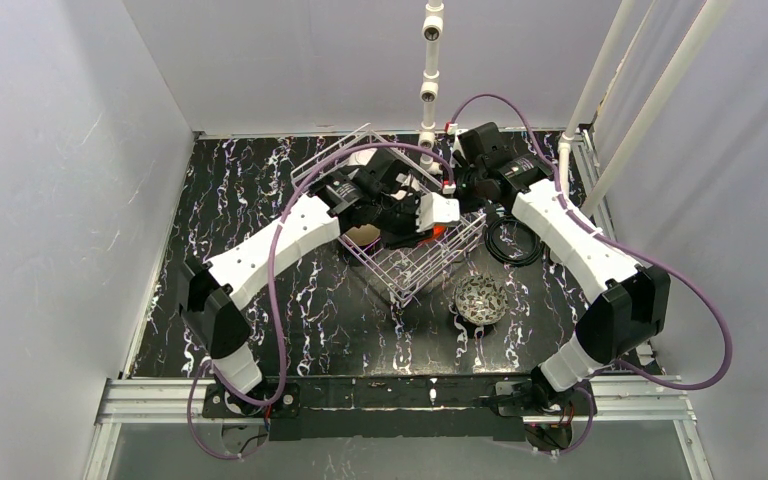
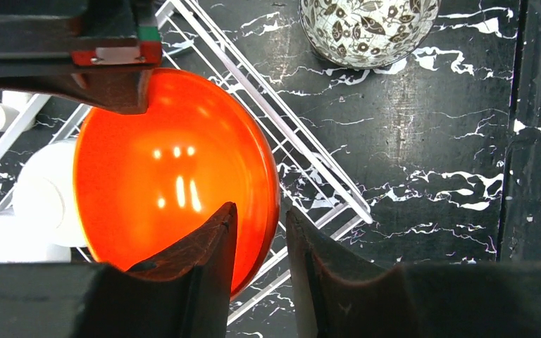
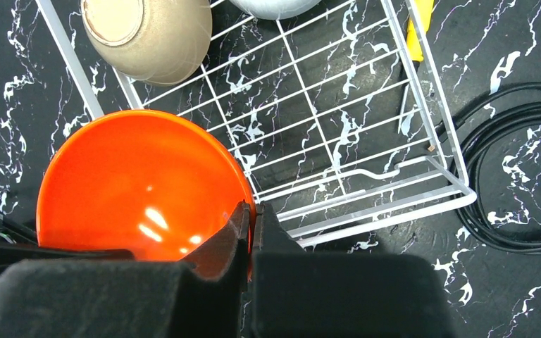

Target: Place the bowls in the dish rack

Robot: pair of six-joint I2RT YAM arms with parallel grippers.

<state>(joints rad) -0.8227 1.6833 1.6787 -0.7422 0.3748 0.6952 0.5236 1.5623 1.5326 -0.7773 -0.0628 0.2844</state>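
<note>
Nearest, a patterned bowl (image 1: 480,298) sits on the table (image 1: 260,310) just outside the rack's (image 3: 366,204) near corner. A coiled black cable (image 3: 514,176) lies beside the rack's right side. The red bowl (image 3: 134,183) hangs on edge over the rack's right part. The right gripper (image 3: 252,222) is pinched tight on its rim. The left gripper (image 2: 260,211) is narrow and straddles the opposite rim, though I cannot tell whether it grips. Farther in, a tan bowl (image 3: 151,35) lies foot-up by the rack's left side, with a white bowl (image 3: 275,5) beyond it. The left arm (image 1: 280,240) stretches diagonally inward. The right arm (image 1: 580,250) reaches far out and folds back, so the grippers face each other.
</note>
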